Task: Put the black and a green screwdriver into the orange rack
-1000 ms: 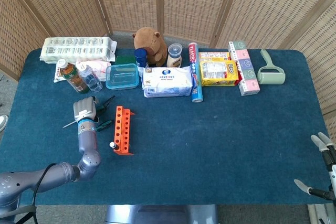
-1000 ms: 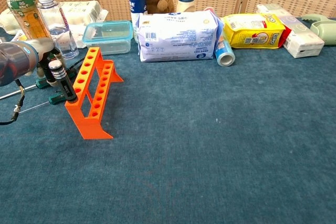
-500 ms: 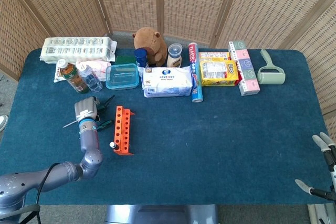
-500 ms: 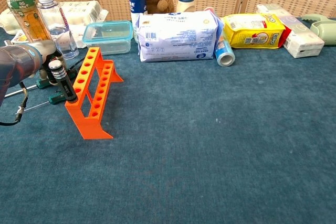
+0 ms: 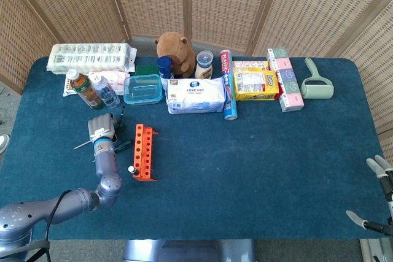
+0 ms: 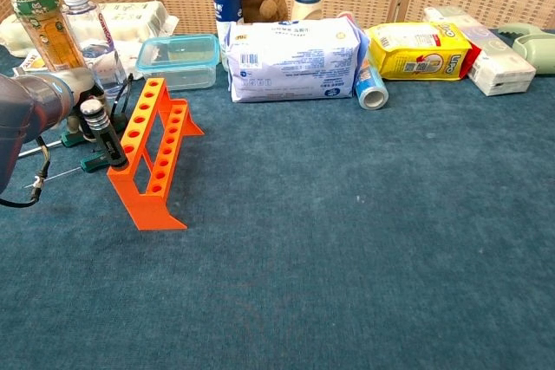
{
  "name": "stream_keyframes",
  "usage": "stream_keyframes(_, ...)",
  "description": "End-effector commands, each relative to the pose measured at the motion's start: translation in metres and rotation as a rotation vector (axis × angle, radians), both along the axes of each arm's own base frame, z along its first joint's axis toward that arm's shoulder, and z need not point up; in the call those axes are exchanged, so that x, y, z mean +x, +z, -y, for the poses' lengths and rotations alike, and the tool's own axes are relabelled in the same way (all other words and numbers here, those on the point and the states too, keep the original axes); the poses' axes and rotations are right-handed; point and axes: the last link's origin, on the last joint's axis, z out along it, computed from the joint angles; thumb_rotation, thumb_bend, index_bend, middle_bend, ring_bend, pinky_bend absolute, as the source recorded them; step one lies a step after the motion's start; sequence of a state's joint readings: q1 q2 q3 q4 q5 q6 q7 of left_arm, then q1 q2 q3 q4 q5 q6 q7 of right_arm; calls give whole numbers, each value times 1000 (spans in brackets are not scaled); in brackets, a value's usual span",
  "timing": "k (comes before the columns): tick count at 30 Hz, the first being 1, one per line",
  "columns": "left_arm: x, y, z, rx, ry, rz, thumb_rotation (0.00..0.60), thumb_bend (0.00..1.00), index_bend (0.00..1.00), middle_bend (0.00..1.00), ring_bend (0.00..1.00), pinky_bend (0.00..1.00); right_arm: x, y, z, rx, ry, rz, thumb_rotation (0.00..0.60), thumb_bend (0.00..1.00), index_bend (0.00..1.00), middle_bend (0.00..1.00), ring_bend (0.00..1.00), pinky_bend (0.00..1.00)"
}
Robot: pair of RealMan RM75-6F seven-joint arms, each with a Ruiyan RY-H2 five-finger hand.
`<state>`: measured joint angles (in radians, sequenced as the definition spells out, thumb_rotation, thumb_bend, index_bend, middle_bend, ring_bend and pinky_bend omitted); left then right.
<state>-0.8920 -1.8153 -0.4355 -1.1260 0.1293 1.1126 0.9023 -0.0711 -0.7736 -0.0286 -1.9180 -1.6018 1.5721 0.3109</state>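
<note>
The orange rack (image 5: pixel 143 151) (image 6: pixel 153 152) stands left of centre. A black screwdriver (image 5: pixel 131 169) (image 6: pixel 101 131) with a silver cap leans upright at the rack's near left end. My left hand (image 5: pixel 101 128) (image 6: pixel 80 84) sits just left of the rack's far end and grips a dark green screwdriver (image 5: pixel 116 118), whose thin shaft (image 6: pixel 128 94) points up; the fingers are hidden behind the back of the hand. Another green screwdriver (image 5: pixel 123 146) (image 6: pixel 94 161) lies flat beside the rack. My right hand (image 5: pixel 376 196) hangs off the table's near right corner, fingers apart and holding nothing.
Two bottles (image 6: pixel 52 19), a clear lidded box (image 6: pixel 178 60) and an egg carton (image 5: pixel 92 57) crowd the back left near my left hand. A wipes pack (image 5: pixel 198 95), a plush toy (image 5: pixel 175 50), cans and boxes line the back edge.
My left hand has shifted slightly toward the rack, and the dark shaft beside it has swung from slanting right to pointing nearly upright. The right hand has stayed where it was.
</note>
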Motion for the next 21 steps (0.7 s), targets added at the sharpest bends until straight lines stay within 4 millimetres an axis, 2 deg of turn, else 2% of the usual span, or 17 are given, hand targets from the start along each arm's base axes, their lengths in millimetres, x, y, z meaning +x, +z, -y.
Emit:
stream_keyframes(1, 0, 0, 1, -3, -1, -3, 600, 593, 404, 807, 725, 849, 0, 0, 0, -1, 1, 1, 600, 34, 0, 0, 9, 0)
stream_keyframes(7, 1, 1, 3, -5, -7, -3, 600, 635, 426, 807, 724, 849, 0, 1, -1, 0, 2, 4, 600, 34, 0, 0, 9, 0)
stream_keyframes(21, 12, 17, 4, 16, -33, 48, 600, 639, 432, 807, 724, 849, 0, 0, -1, 2, 2, 4, 600, 34, 0, 0, 9, 0)
